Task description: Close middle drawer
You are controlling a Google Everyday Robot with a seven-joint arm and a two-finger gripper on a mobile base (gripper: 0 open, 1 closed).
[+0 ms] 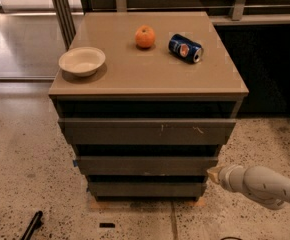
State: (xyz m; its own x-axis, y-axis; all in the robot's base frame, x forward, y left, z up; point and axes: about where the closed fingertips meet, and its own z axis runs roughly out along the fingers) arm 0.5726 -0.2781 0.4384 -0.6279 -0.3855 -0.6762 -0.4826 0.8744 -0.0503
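Observation:
The middle drawer is the plain grey-brown front between the scratched upper front and the narrow dark bottom front. No drawer interior shows from here. My gripper is at the lower right, with its tip right at the right end of the middle drawer front. The pale arm reaches in from the right edge of the camera view.
On the cabinet top are a white bowl, an orange and a blue can lying on its side. The floor is speckled; a dark object lies at the lower left. A dark counter stands behind on the right.

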